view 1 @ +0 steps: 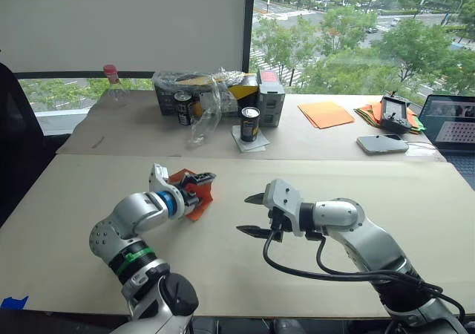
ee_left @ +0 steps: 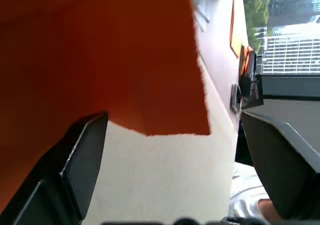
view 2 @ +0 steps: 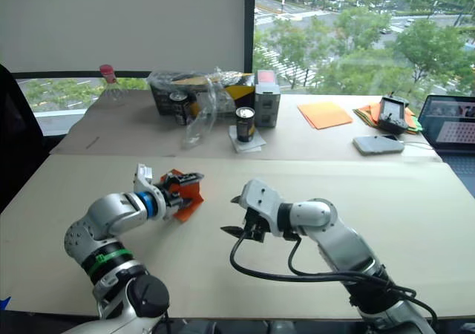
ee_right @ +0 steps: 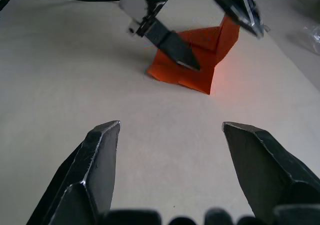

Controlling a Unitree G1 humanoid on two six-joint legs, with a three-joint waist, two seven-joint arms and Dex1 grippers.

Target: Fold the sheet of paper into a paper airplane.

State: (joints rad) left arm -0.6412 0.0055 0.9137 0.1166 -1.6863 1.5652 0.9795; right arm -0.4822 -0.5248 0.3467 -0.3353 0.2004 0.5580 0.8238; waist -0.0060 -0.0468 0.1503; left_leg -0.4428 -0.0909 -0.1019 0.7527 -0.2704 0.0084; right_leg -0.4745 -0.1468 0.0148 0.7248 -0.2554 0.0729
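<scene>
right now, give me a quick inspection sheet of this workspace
surface: pale table, a second table butted behind it.
job's things: creased orange sheet of paper, partly folded, one edge on the table and part lifted.
clutter: two cans, a plastic-wrapped box, a bottle, smooth orange sheets, a multicoloured paper pile, a phone, a laptop, all on the rear table.
grippers: left gripper open around the paper; right gripper open, apart from the paper and holding nothing.
cables: black cable looping under the right arm.
surroundings: window with trees and a street outside.
</scene>
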